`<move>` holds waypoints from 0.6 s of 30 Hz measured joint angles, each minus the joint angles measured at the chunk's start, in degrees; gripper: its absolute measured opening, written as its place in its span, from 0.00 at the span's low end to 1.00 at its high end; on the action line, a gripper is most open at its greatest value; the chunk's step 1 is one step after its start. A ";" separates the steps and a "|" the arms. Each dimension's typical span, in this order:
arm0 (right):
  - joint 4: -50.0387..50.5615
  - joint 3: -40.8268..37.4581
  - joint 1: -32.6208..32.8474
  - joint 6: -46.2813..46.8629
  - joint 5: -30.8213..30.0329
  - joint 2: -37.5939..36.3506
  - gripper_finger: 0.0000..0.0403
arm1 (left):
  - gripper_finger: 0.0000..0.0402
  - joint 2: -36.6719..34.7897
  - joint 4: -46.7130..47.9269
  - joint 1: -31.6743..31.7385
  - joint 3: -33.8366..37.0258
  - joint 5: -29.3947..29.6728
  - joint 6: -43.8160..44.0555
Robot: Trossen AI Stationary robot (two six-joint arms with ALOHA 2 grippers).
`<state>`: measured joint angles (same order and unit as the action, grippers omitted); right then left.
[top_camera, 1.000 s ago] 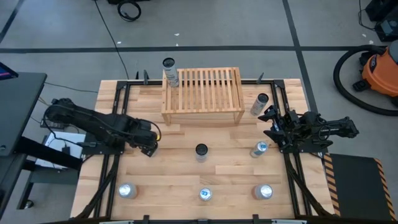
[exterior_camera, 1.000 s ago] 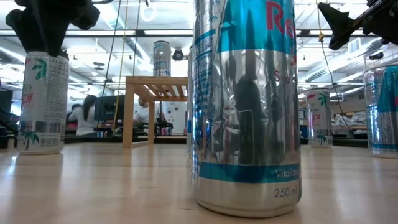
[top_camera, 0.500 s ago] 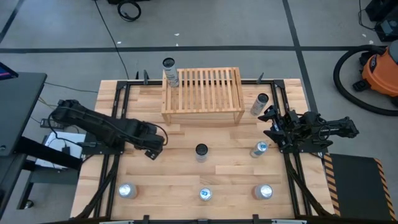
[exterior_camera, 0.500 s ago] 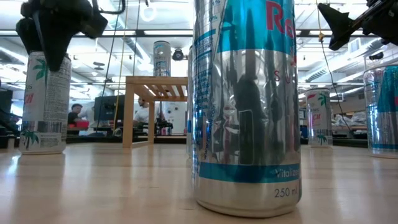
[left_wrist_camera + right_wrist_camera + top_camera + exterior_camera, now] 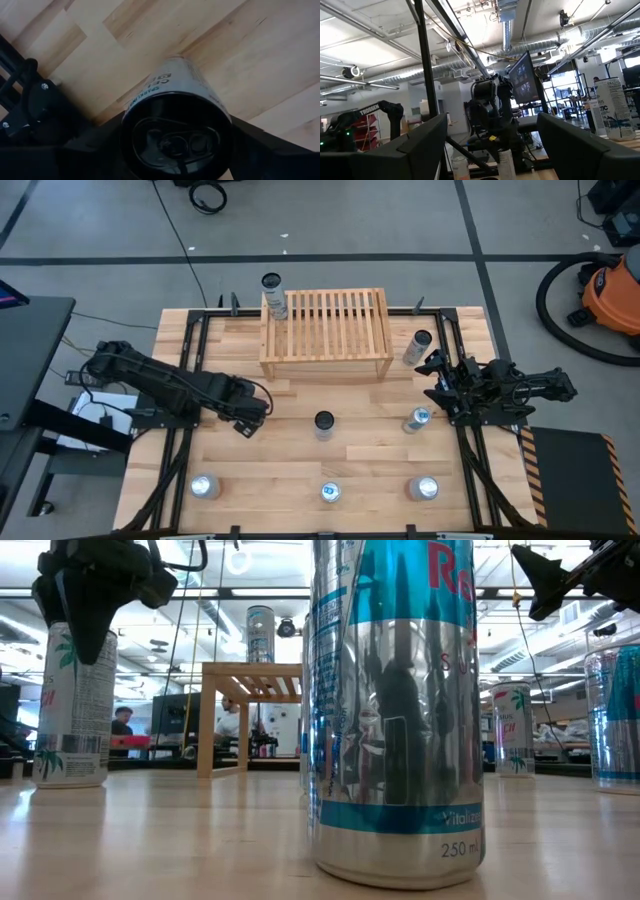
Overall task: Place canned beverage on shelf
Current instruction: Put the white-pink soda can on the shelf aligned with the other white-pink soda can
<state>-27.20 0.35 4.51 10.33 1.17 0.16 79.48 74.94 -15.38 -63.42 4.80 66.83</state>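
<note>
Standing on the shelf [image 5: 325, 328]'s back left corner, one can [image 5: 273, 292].

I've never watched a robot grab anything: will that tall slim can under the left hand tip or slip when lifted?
The can stands tall on a narrow base, so a sideways nudge would probably tip it. Its smooth metal wall looks slippery. The left hand flanks it near the top, so it might swing if lifted.
</note>
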 joint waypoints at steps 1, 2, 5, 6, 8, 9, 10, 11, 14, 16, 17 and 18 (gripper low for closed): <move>0.00 0.01 0.00 0.00 0.00 0.00 0.79 | 0.66 -0.02 -0.04 0.15 0.00 -0.04 -0.02; -0.02 0.01 0.00 0.00 0.00 0.00 0.79 | 0.66 -0.02 -0.08 0.35 0.00 -0.09 -0.03; -0.01 -0.01 0.00 0.00 0.00 0.00 0.79 | 0.66 -0.16 -0.21 1.27 0.00 -0.19 -0.95; 0.00 0.01 0.00 0.00 -0.02 0.00 0.79 | 0.66 -0.37 -0.29 1.65 0.02 -0.31 -1.41; -0.02 0.00 0.00 0.00 -0.02 0.00 0.79 | 0.66 -0.42 -0.27 2.76 -0.30 -0.82 -2.74; 0.00 -0.01 0.00 0.00 -0.02 0.00 0.79 | 0.66 -0.42 -0.09 3.26 -0.80 -1.22 -3.24; -0.02 0.01 0.00 0.00 -0.02 0.00 0.79 | 0.66 -0.42 -0.04 3.75 -1.50 -1.56 -4.17; 0.00 -0.01 0.00 0.00 -0.02 0.00 0.79 | 0.66 -0.42 -0.12 4.24 -2.35 -1.84 -4.79; -0.01 -0.01 0.00 0.00 -0.02 0.00 0.79 | 0.66 -0.42 0.11 5.52 -5.73 -2.32 -7.15; 0.00 0.00 0.00 0.00 -0.02 0.00 0.79 | 0.66 -0.46 0.20 6.33 -8.48 -2.94 -7.89; -0.02 -0.01 0.00 0.00 -0.02 0.00 0.79 | 0.66 -0.46 0.51 6.69 -10.00 -3.01 -8.01; 0.00 -0.01 0.00 -0.03 -0.02 0.00 0.79 | 0.66 -0.46 1.13 7.02 -11.61 -2.98 -8.04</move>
<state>-27.20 0.34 4.51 10.30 1.15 0.16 79.02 76.06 -8.37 -75.03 1.82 58.79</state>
